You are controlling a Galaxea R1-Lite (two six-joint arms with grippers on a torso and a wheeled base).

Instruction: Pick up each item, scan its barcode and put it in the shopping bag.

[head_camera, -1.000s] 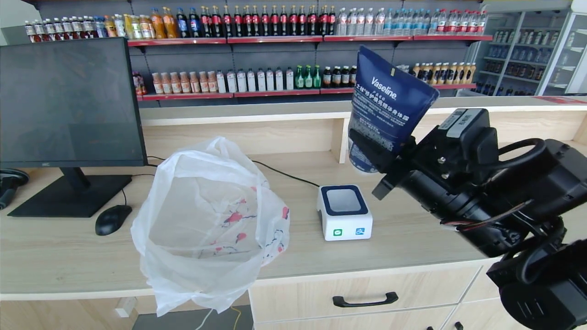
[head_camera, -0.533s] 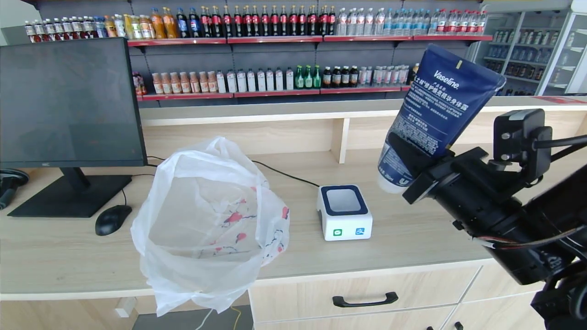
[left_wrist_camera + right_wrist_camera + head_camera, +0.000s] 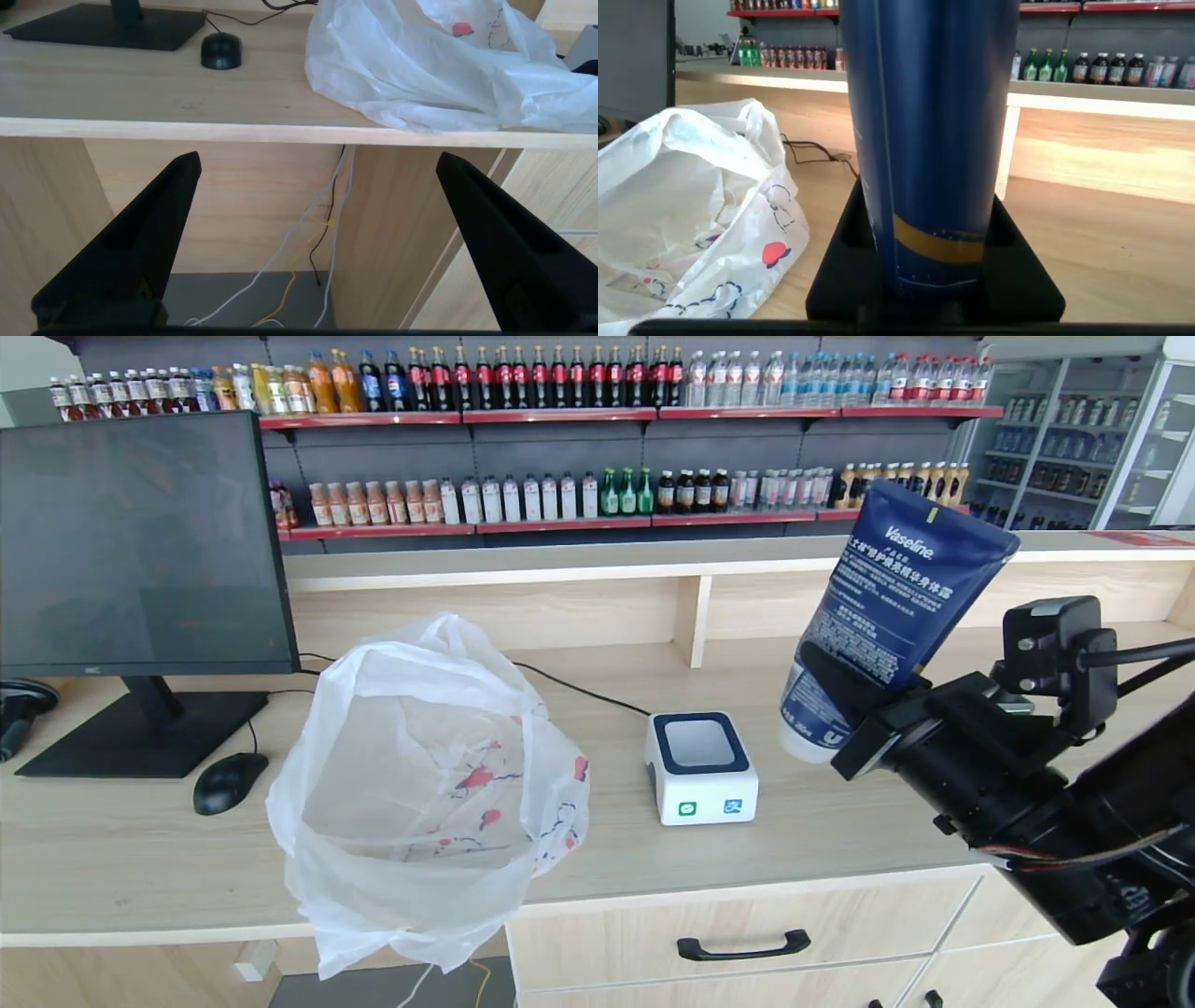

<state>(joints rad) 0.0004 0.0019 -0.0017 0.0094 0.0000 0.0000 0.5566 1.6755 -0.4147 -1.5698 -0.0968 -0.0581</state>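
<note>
Tube (image 3: pixel 887 607) is clamped, tilted, in the right pincer (image 3: pixel 864 709) near the scanner (image 3: pixel 700 767), apparently so its barcode can be read; left pincer (image 3: pixel 318 161) is parked, fingers apart, in front of the counter (image 3: pixel 140 93).

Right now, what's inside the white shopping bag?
The shopping bag is open on top; inside I see only its own plastic with red prints, no items. The blue tube is outside, in the right gripper. Its bottom is hidden by folds.
</note>
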